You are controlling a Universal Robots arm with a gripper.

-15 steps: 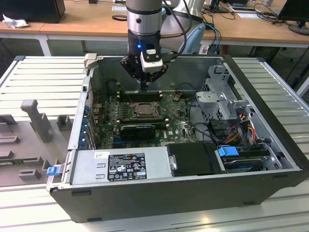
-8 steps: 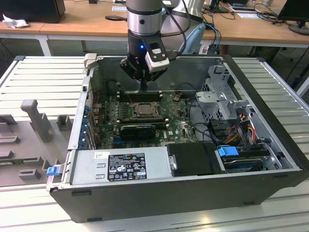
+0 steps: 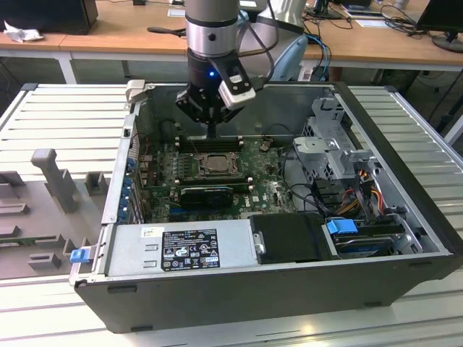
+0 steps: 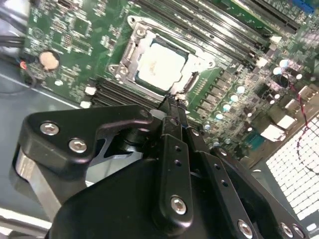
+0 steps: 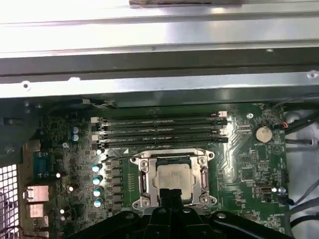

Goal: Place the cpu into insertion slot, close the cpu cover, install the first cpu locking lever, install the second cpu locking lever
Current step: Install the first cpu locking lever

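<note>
The cpu (image 4: 160, 64) lies flat in the insertion slot (image 3: 213, 165), its silvery top facing up. The cpu cover (image 4: 199, 62) is a silver frame lying down around the chip, seen in both wrist views. A thin wire locking lever (image 5: 124, 157) runs along the socket's edge on the memory-slot side. My gripper (image 4: 173, 102) hangs just above the socket's edge, fingers pressed together with nothing between them. In the exterior view the gripper (image 3: 210, 134) stands over the motherboard behind the socket. In the first wrist view the cpu (image 5: 173, 177) sits just beyond the fingertips (image 5: 172, 195).
Long black memory slots (image 5: 159, 130) run beside the socket. A black card (image 3: 206, 194) sits on the socket's other side. The power supply (image 3: 181, 249) and a drive cage (image 3: 333, 144) fill the case's front and the exterior view's right. The case wall (image 5: 159, 82) rises behind the board.
</note>
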